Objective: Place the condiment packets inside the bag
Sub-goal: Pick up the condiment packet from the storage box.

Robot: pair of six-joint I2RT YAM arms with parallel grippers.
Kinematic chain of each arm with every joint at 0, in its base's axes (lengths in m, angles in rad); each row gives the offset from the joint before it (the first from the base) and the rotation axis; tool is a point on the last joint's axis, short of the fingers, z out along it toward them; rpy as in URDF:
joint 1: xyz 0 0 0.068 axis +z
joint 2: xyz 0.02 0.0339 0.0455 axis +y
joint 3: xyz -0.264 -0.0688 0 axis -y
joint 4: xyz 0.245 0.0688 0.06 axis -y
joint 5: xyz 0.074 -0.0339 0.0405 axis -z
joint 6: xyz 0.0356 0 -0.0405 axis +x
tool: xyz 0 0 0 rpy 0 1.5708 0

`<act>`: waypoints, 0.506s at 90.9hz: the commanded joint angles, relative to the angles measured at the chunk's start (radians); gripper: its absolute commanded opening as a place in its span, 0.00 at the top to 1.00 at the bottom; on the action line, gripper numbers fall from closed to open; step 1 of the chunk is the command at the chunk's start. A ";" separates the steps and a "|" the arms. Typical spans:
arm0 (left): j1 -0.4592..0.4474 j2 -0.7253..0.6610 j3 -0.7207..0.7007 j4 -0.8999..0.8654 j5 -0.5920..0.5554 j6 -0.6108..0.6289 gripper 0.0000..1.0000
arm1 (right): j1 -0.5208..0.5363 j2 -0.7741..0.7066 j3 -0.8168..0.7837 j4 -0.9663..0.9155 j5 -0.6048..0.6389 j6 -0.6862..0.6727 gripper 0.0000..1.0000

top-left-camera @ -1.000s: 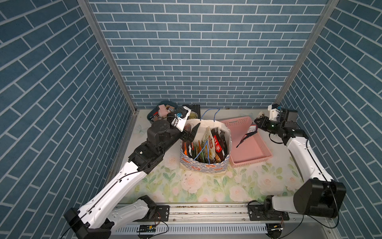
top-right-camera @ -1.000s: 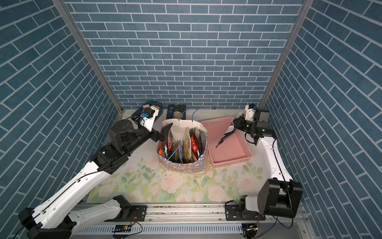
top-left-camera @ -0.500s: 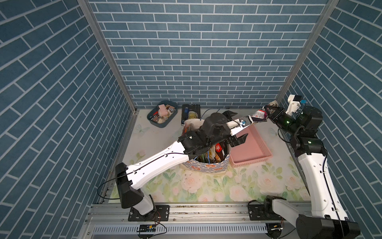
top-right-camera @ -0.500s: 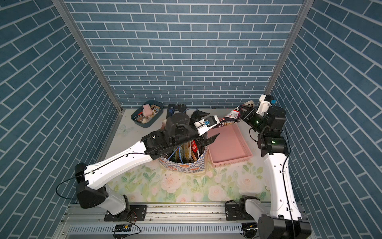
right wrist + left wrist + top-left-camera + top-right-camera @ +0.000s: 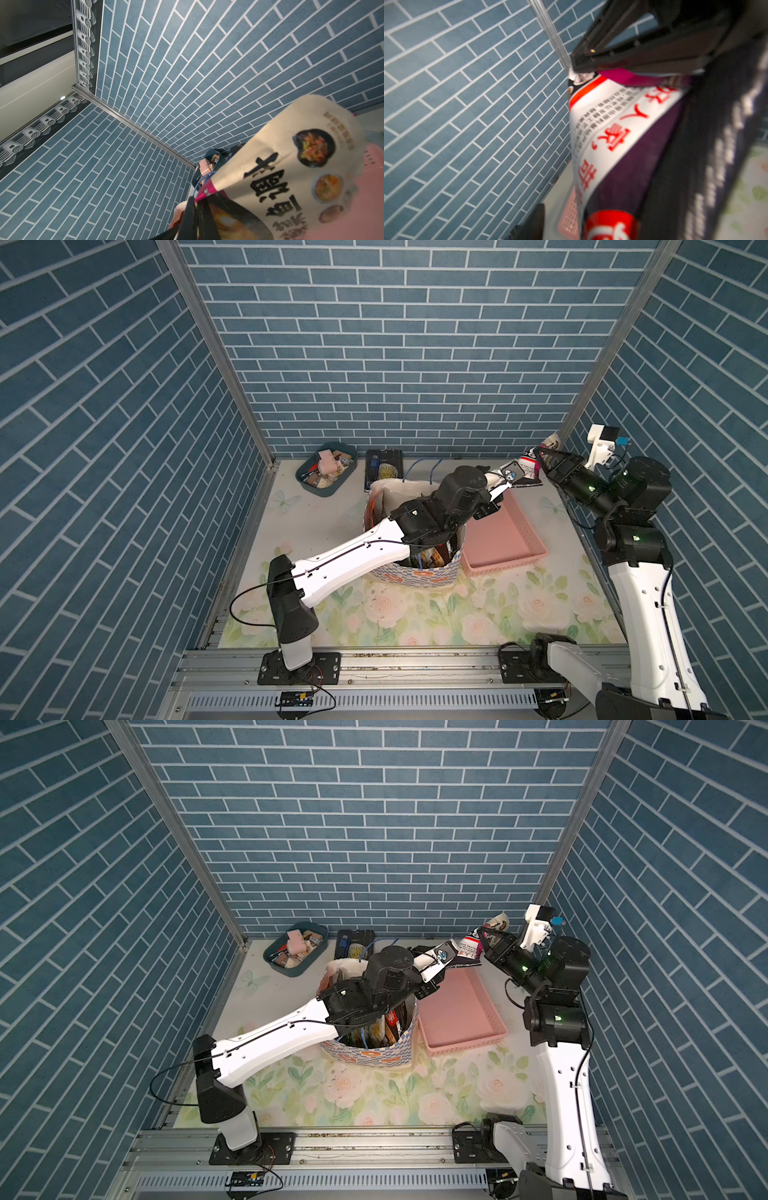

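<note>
High by the back right corner, my right gripper [image 5: 540, 457] [image 5: 481, 936] [image 5: 195, 209] is shut on one end of a condiment packet [image 5: 528, 467] [image 5: 468, 949] [image 5: 602, 124] [image 5: 291, 166], white and black with red print. My left arm reaches across over the bag [image 5: 415, 574] [image 5: 374, 1057]. The left gripper [image 5: 518, 482] [image 5: 456, 961] straddles the packet's other end, open. In the left wrist view one finger [image 5: 531, 224] stands clear of the packet. Several more packets [image 5: 436, 558] [image 5: 390, 1023] stand inside the bag, mostly hidden by the left arm.
A pink perforated basket [image 5: 503, 539] [image 5: 461, 1011] lies right of the bag, under the held packet. A dark blue tub [image 5: 326, 485] [image 5: 291, 968] of oddments and a black book [image 5: 384, 468] [image 5: 353, 942] sit along the back wall. The brick wall is close behind the right gripper.
The left arm has swung from the bag's left rim across the bag to the packet. The right gripper has lifted the packet from the basket up toward the back right corner.
</note>
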 commanded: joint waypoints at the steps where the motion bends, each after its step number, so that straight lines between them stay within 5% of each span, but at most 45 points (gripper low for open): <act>1: 0.000 -0.014 0.014 0.024 -0.026 0.004 0.85 | 0.002 -0.033 0.051 0.088 -0.049 0.000 1.00; 6: 0.000 -0.033 0.013 0.025 -0.014 0.010 1.00 | 0.002 -0.037 0.049 0.090 -0.055 -0.012 1.00; 12: 0.000 -0.064 0.006 0.030 0.013 0.019 1.00 | 0.002 -0.046 0.047 0.095 -0.063 -0.052 1.00; 30: 0.005 -0.203 -0.030 -0.037 0.061 0.080 1.00 | 0.002 -0.138 0.046 0.032 -0.122 -0.475 0.26; 38: 0.016 -0.265 -0.042 -0.107 0.067 0.104 1.00 | 0.002 -0.188 0.019 0.016 -0.189 -0.661 0.09; 46: 0.029 -0.318 -0.050 -0.171 0.049 0.127 1.00 | 0.002 -0.232 -0.027 0.039 -0.268 -0.805 0.03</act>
